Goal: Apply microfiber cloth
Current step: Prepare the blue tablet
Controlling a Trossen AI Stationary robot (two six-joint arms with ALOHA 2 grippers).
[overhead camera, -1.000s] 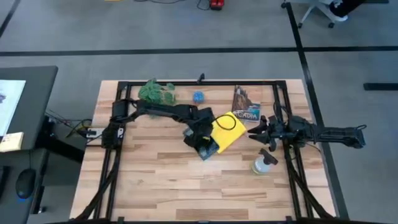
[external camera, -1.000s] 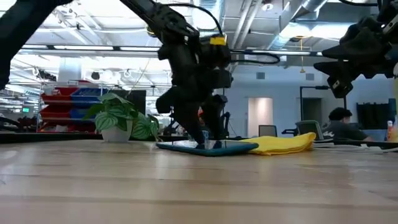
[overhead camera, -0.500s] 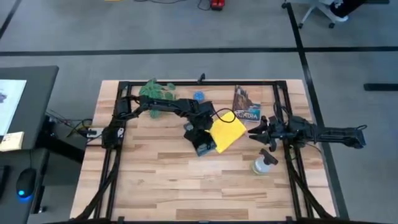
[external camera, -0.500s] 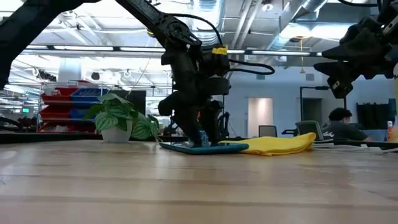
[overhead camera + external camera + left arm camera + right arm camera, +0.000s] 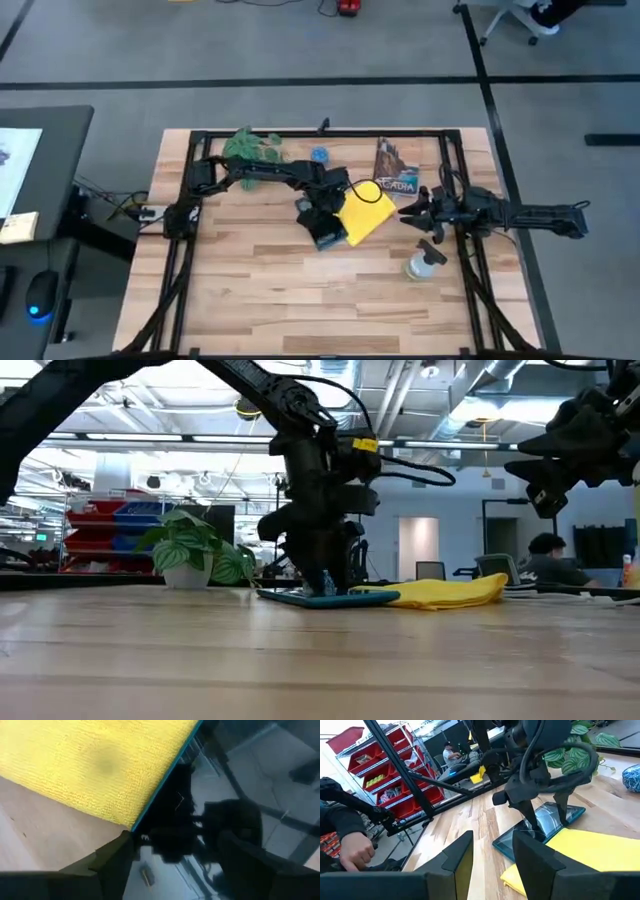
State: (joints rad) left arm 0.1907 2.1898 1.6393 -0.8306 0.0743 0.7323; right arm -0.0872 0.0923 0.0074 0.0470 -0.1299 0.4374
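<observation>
Seen from above, the left gripper [image 5: 322, 215] stands over the dark tablet [image 5: 328, 232] near the table's centre, its fingers spread and their tips down at the glass, as the right wrist view shows. Directly at the tablet's 3 o'clock, the microfiber cloth [image 5: 365, 212] lies flat beside that edge on the wooden table [image 5: 250, 290]. The thin, floppy yellow square should weigh next to nothing and fold or bunch at a touch; a free corner or the edge lying on the wood, pinched well in, looks the safest hold, and dragging it may shift the tablet beside it. Further toward 3 o'clock, the right gripper [image 5: 420, 212] waits with fingers apart near a game box [image 5: 396, 165] and a spray bottle [image 5: 422, 263]
</observation>
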